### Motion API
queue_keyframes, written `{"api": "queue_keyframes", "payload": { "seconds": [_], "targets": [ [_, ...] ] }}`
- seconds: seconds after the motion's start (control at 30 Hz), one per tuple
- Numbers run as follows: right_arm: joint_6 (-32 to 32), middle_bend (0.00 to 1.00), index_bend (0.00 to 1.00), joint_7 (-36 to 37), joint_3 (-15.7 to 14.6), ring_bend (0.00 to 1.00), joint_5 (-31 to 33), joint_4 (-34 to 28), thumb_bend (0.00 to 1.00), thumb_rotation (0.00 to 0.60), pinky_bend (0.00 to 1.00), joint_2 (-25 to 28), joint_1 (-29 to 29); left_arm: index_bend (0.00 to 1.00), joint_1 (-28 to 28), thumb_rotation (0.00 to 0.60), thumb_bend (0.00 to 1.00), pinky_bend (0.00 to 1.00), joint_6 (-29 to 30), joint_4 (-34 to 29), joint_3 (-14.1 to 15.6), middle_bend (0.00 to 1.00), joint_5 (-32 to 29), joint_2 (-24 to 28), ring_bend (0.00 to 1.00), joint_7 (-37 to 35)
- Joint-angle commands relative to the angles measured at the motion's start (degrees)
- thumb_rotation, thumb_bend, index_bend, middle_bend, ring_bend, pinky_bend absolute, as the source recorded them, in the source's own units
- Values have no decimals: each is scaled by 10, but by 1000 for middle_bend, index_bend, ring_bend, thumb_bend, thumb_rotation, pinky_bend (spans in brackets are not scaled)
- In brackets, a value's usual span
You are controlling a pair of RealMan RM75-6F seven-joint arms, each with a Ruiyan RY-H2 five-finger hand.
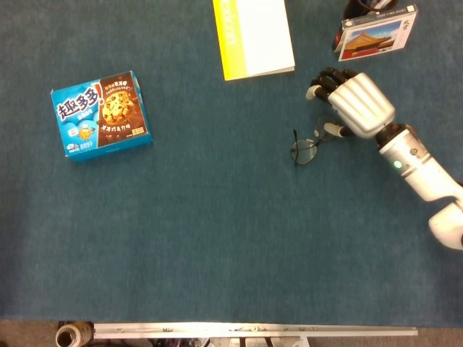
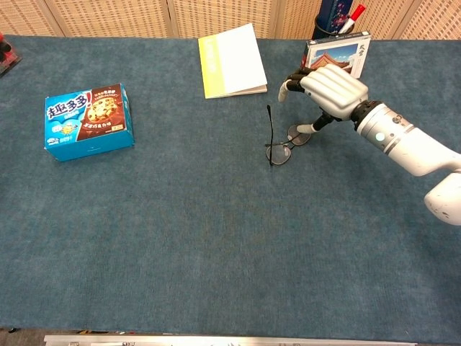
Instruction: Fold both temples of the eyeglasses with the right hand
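Under right hand (image 1: 356,103), eyeglasses (image 1: 307,147) right lens visible.

right robot hand (image 1: 359,103) palm down, fingers curled, thumb pointing downward, forearm stretching back to the right edge

The right hand (image 1: 356,101) sits over the right end of the eyeglasses (image 1: 307,147), thumb touching the frame, fingers curled; cookie box (image 1: 100,114) far left.
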Motion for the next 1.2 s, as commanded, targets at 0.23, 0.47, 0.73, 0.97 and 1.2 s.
{"api": "queue_keyframes", "payload": {
  "seconds": [0.23, 0.47, 0.73, 0.97, 1.2],
  "targets": [
    [-5, 331, 391, 3, -4, 222, -1, 12, 106, 600, 404, -7, -2, 516, 1, 600, 288, 394, 0, -1, 1, 430, 1, 1, 283, -1],
    [-9, 331, 391, 6, -6, 222, -1, 20, 106, 600, 404, -9, -4, 516, 0, 600, 288, 394, -1, -1, 0, 430, 1, 0, 283, 1],
    [-14, 331, 391, 7, -8, 222, 0, 26, 106, 600, 405, -11, -6, 516, 0, 600, 288, 394, -1, 0, 0, 430, 1, 0, 283, 2],
    [-2, 331, 391, 10, -6, 222, 0, 23, 106, 600, 405, -8, -6, 516, 0, 600, 288, 394, -2, 0, 0, 430, 0, 0, 283, 2],
    [49, 331, 391, -1, 6, 222, 0, -11, 106, 600, 404, 17, 1, 516, -1, 600, 288, 394, -5, 0, 0, 430, -2, 0, 283, 2]
  ]
}}
